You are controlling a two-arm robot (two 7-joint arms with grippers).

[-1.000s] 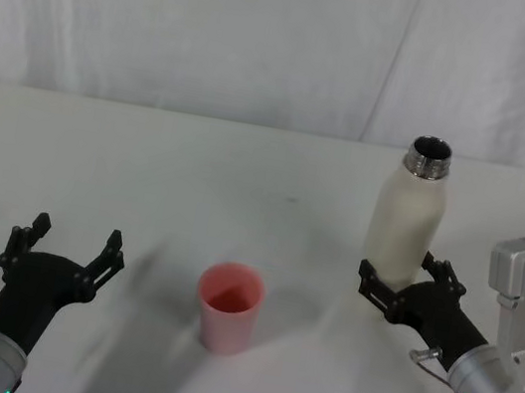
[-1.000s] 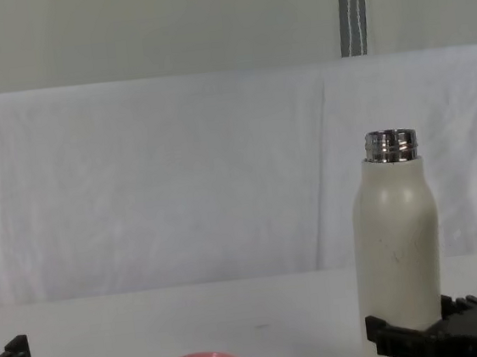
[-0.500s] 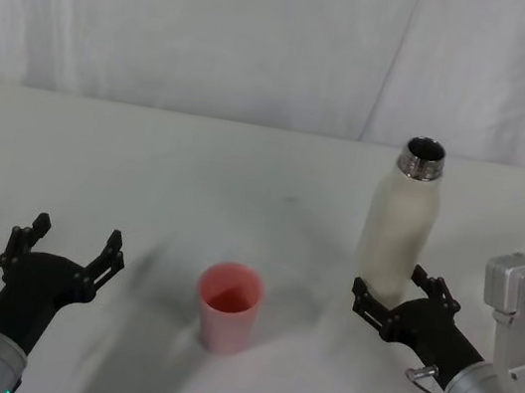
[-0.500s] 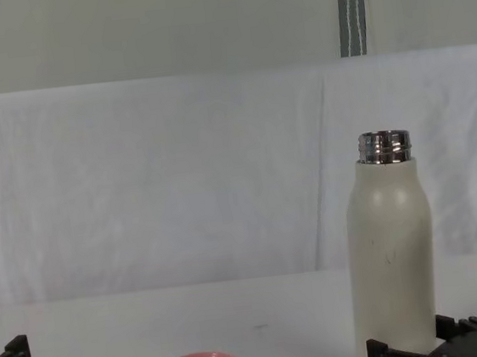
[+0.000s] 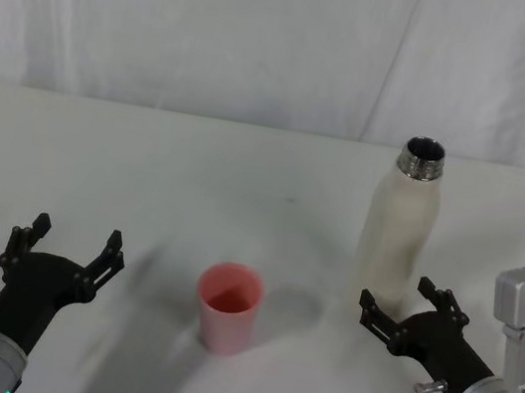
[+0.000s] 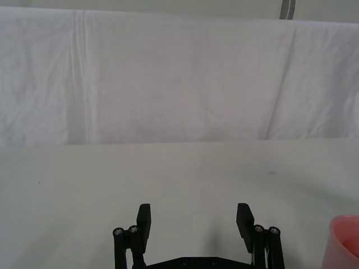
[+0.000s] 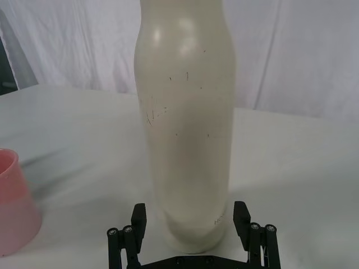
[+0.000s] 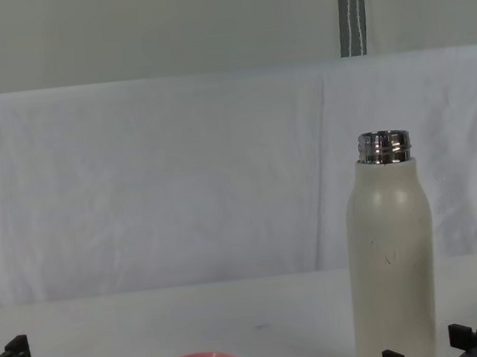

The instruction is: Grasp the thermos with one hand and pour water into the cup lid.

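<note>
Nearest the robot, the right gripper [image 5: 406,315] is seen low over the bench [image 5: 195,175] with its fingers spread wide and nothing held; in the right wrist view the fingers [image 7: 138,216] flank the foot of the thermos [image 7: 188,123] without touching it. The left gripper [image 5: 67,250] rests idle and equally wide at the near left. Between the two grippers stands the cup lid [image 5: 228,307], upright and apart from both. Just beyond the right gripper the thermos [image 5: 400,225] stands upright, its steel neck uncapped. It is judged rigid, smooth and rather slippery, and heavy if full, so a firm hold on the straight lower body, below the shoulders, is advised. The cup lid is judged light and easily knocked.
</note>
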